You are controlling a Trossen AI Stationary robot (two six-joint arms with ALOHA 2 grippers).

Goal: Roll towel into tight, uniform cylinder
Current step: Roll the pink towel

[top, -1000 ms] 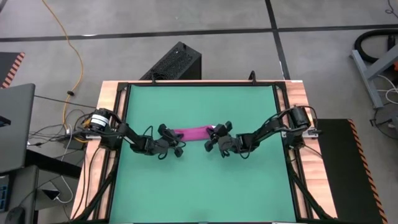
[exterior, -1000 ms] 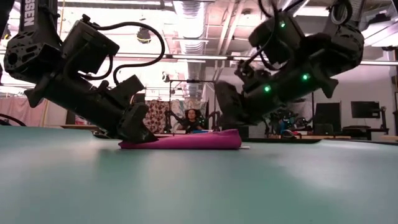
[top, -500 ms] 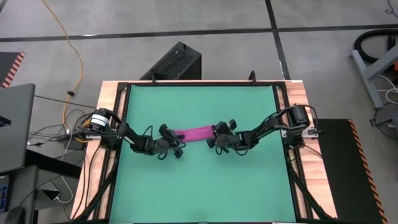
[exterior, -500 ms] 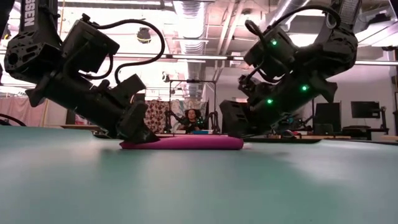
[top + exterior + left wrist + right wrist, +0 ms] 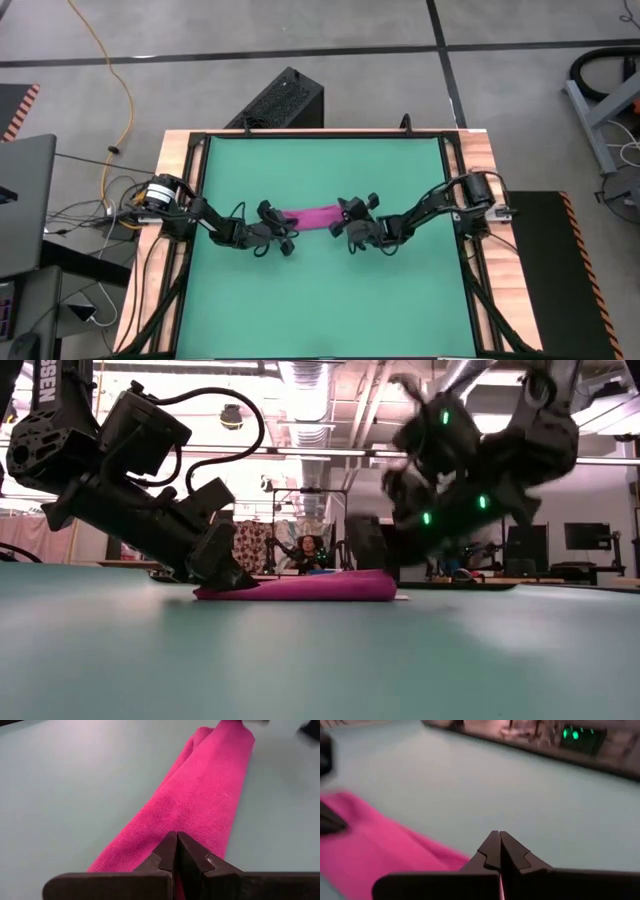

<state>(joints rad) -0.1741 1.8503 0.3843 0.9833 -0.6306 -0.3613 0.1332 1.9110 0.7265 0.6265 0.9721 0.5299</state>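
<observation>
Green mat [image 5: 320, 300] bears the rolled pink towel [image 5: 315, 215] between both closed hands.

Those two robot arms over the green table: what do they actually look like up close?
Both arms are dark, nearly black, built of chunky jointed blocks with black cables looping alongside. The left arm carries white lettering near its top; the right arm shows small green lights. The left gripper and right gripper each end in two dark wedge-shaped fingers with notched inner edges. Pale markings show near the left arm's base.
</observation>
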